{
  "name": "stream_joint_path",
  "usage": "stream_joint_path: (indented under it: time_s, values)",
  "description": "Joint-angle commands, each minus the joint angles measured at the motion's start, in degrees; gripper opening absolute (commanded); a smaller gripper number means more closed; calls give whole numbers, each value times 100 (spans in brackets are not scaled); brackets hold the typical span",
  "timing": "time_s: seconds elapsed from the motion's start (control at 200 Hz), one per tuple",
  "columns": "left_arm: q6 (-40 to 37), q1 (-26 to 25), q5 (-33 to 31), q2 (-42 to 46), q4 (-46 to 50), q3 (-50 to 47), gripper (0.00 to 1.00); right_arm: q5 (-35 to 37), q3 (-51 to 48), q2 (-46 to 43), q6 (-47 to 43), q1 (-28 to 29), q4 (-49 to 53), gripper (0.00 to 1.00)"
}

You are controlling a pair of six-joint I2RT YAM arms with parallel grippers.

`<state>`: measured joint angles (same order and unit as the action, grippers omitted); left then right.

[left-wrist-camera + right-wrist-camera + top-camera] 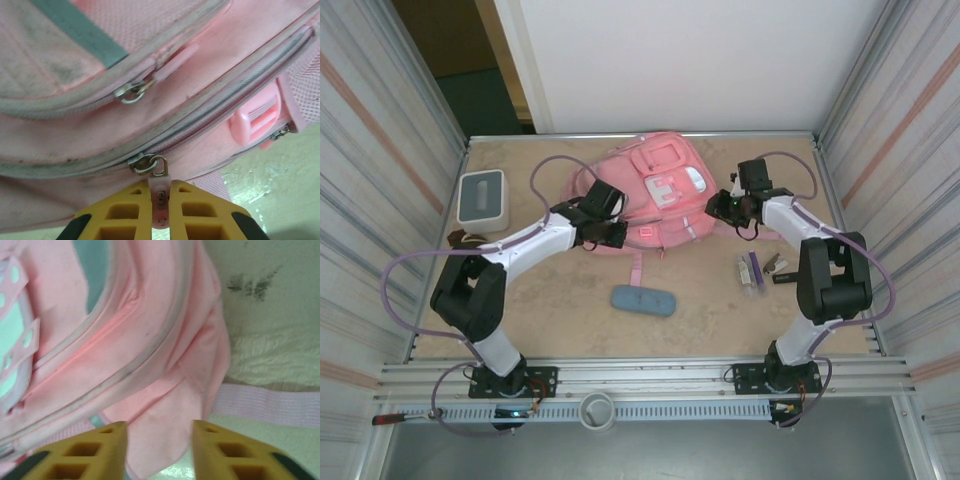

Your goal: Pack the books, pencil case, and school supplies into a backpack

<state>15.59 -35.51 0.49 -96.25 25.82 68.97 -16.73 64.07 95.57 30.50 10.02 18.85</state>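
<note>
The pink backpack [655,190] lies flat at the back middle of the table. My left gripper [612,234] is at its near left edge, shut on the pale pink zipper pull [161,197] that hangs from a metal slider [145,164]. At the bag's right side my right gripper [159,427] is open, a loose pink fabric flap [167,410] lying between its fingers, which stand apart from it. The blue-grey pencil case [643,300] lies on the table in front of the bag. School supplies [752,270], with a short black piece [782,277], lie near the right arm. The books are out of view.
A white box with a grey top [481,197] stands at the left, with small dark brown lumps [460,238] just in front of it. A pink strap [638,268] trails from the bag toward the pencil case. Corrugated walls close in both sides.
</note>
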Motion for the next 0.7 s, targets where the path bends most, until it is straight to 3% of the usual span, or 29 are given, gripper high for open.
stream_joint_path:
  time_s: [0.0,0.085,0.19,0.401,0.491,0.691]
  values:
    - [98,-137,266,-111,-158,306,0,-530,-679,-527,519,78,-237,49]
    - [87,-148,285,-153,-171,328,0,-860,-1220,-623,1026,322,-801,60]
    - [67,-142,247,-132,-187,280,0,-776,-1524,-584,1445,713,-1332,69]
    - [14,-141,155,-100,-168,146,0,-420,-1368,-112,1842,1011,-2040,69]
    - [20,-141,54,-32,-164,59,0,-258,-1281,101,1898,1013,-2116,61]
    - [-64,-125,-261,132,-54,-71,0,-120,-1246,191,1705,790,-1966,15]
